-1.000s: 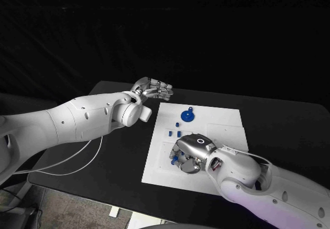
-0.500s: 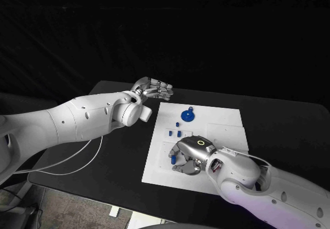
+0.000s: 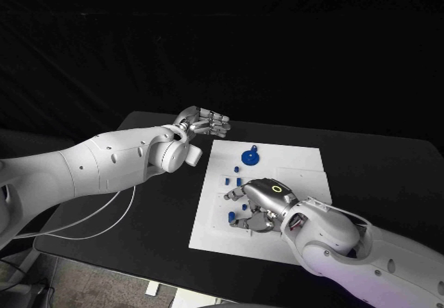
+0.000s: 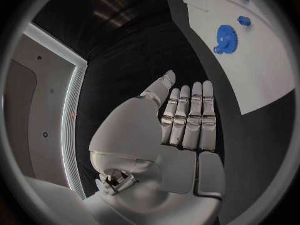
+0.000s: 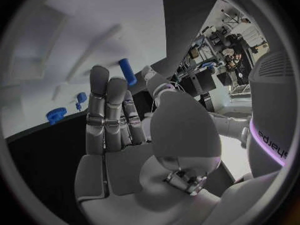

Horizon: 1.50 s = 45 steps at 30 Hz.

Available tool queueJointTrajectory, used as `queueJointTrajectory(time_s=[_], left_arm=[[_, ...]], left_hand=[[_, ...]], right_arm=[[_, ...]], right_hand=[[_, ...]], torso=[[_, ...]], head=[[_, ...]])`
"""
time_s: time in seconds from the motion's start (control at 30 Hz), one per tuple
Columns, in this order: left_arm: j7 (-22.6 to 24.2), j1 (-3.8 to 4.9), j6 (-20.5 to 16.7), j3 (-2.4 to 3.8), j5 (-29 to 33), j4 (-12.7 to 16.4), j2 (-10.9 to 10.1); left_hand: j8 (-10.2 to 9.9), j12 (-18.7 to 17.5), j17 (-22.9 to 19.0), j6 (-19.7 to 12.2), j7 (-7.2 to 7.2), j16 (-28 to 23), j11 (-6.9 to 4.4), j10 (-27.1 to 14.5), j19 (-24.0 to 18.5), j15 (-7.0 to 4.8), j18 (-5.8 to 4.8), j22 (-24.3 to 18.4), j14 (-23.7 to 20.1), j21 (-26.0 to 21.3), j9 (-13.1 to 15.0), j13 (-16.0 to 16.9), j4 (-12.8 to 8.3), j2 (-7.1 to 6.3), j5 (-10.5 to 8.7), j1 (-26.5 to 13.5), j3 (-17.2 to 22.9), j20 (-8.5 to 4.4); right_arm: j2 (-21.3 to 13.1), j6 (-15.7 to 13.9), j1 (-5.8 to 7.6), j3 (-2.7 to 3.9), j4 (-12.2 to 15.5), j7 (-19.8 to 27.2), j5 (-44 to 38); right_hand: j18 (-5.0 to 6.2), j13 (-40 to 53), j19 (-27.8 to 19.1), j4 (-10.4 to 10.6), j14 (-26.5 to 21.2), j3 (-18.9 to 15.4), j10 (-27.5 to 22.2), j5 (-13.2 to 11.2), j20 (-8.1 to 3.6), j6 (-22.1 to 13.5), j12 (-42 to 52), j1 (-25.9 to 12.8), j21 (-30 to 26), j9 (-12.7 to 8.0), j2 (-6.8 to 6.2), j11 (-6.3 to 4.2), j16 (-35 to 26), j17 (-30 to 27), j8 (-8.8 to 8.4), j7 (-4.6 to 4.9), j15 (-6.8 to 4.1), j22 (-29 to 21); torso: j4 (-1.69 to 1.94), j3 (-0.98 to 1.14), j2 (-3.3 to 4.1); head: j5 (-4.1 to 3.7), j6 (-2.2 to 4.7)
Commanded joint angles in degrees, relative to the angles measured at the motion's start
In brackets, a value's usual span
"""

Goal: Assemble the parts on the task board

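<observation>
- Since the frame a second ago the right hand (image 3: pixel 257 204) has lifted slightly off the near-left part of the white board (image 3: pixel 301 168); blue pieces it covered are now partly visible beside its fingers.
- Right hand: hovers low over the board, fingers loosely curled, held together side by side. In the right wrist view a short blue peg (image 5: pixel 127 71) sits just past the fingertips (image 5: pixel 100 75); cannot tell whether it is pinched.
- That peg's long axis lies roughly in line with the fingers.
- Left hand (image 3: pixel 205 120): off the board's far-left corner, above the black table (image 3: pixel 379 160), fingers straight and together, holding nothing.
- Blue gear (image 3: pixel 251 155) lies flat on the far part of the board, a small lobe toward the far side.
- Small blue pegs (image 3: pixel 238 169) lie between the gear and the right hand.
</observation>
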Motion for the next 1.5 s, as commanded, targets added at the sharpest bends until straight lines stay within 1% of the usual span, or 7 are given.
queueJointTrajectory(time_s=[0.03,0.23,0.33,0.47,0.83,1.07,1.5], left_arm=[[0.16,0.04,0.81,0.04,0.28,-0.05,0.06],[0.47,-0.06,1.25,0.02,0.40,-0.20,-0.09],[1.46,-0.20,2.67,0.01,0.87,-0.07,-0.59],[2.44,-0.37,3.82,0.01,1.10,0.10,-1.26],[3.50,-1.02,4.84,-0.07,0.22,0.75,-2.92],[4.40,-1.43,5.16,-0.11,0.18,2.08,-4.30],[5.29,-1.75,5.92,-0.23,0.52,3.59,-5.69]], left_hand=[[-0.05,-0.17,-0.09,-0.34,0.11,-0.17,-0.04,-0.55,-0.34,-0.10,0.46,0.05,-0.30,0.21,-0.03,-0.07,0.16,0.31,0.21,0.10,0.03,0.00],[-0.04,-0.16,-0.09,-0.38,0.13,-0.16,-0.02,-0.57,-0.35,-0.08,0.47,0.10,-0.34,0.20,-0.02,-0.07,0.21,0.27,0.17,0.00,-0.04,0.04],[-0.06,-0.17,-0.08,-0.52,0.04,-0.17,-0.23,-0.07,0.06,-0.27,0.45,-0.39,0.23,0.09,-0.04,-0.07,0.71,0.26,0.23,-0.71,-0.36,-0.01],[-0.06,-0.17,-0.05,-0.44,-0.02,-0.10,-0.38,0.43,0.48,-0.46,0.25,-1.93,0.80,0.06,-0.03,-0.08,1.17,0.23,0.25,-1.11,-0.81,-0.09],[0.02,-0.16,0.03,-0.49,-0.48,-0.08,-1.22,3.07,5.06,-1.43,-0.82,-12.74,4.79,-0.01,-0.01,-0.05,8.33,0.32,-1.47,-2.36,-14.43,-0.85],[0.01,-0.06,0.04,-1.17,-0.22,-0.11,-1.11,3.19,5.98,-1.28,-1.12,-18.66,4.48,0.14,0.01,0.02,10.36,-0.76,-1.93,-3.56,-17.89,-0.80],[0.06,-0.04,0.05,-1.44,-0.16,-0.12,-1.23,3.90,6.85,-1.38,-1.51,-25.36,4.86,0.62,0.03,0.03,19.73,-4.69,-5.32,-7.50,-18.61,-0.90]], right_arm=[[-1.02,-3.86,0.04,1.09,0.81,0.66,2.85],[-5.04,-2.22,0.34,5.91,1.12,1.12,12.68],[-8.34,0.92,1.15,8.12,0.26,2.50,20.08],[-11.77,4.77,2.15,9.35,-1.08,0.64,27.44],[-18.30,10.03,2.86,10.15,-0.66,-12.47,37.75],[-20.02,18.39,2.31,10.14,0.60,-22.54,41.83],[-20.48,20.70,1.40,10.12,1.94,-27.50,41.28]], right_hand=[[1.99,-0.07,2.12,1.77,0.13,-1.51,-0.17,0.52,0.49,-6.95,0.03,0.65,0.47,-0.29,-0.32,0.02,0.39,-0.06,-0.40,-1.34,0.47,-0.31],[0.53,0.15,2.16,3.89,0.33,-1.75,10.12,1.87,-0.63,5.54,1.36,-1.42,1.95,0.42,3.90,-2.36,0.92,0.07,0.91,3.49,-1.00,-0.18],[-1.32,2.77,2.51,2.91,0.60,1.03,22.91,1.00,-2.56,13.44,7.27,-0.37,8.71,1.52,6.09,-6.97,1.70,0.77,2.65,0.32,-3.61,3.42],[-4.55,18.96,1.66,0.47,0.27,0.15,17.14,0.59,-5.01,15.25,23.24,-3.02,11.16,2.06,6.26,-7.90,1.98,2.52,1.39,-0.10,-4.66,6.29],[-5.51,58.63,2.46,3.49,0.06,3.84,16.05,3.15,-5.18,14.54,57.11,-7.10,28.71,5.20,5.94,-8.61,11.78,14.99,0.06,-0.68,-5.00,18.30],[-5.46,60.82,2.18,4.66,0.04,3.59,15.96,1.22,-4.92,13.46,54.93,-9.94,27.23,6.27,6.05,-8.34,11.78,16.70,0.03,-0.44,-4.76,18.76],[-6.28,64.78,2.86,7.44,0.50,4.12,18.70,-1.11,-5.46,16.18,55.30,-13.46,27.22,8.30,4.99,-8.98,12.83,19.77,0.03,-1.40,-5.23,20.35]], torso=[[-0.16,-0.01,-0.06],[-0.56,-0.01,-0.33],[-1.05,-0.04,-0.50],[-1.56,-0.06,-0.73],[-2.38,0.14,-1.21],[-2.61,0.06,-1.39],[-2.77,-0.15,-1.53]], head=[[-0.60,0.40],[-2.24,1.07],[-3.38,1.74],[-4.29,2.15],[-6.56,2.15],[-7.78,2.21],[-8.62,1.79]])
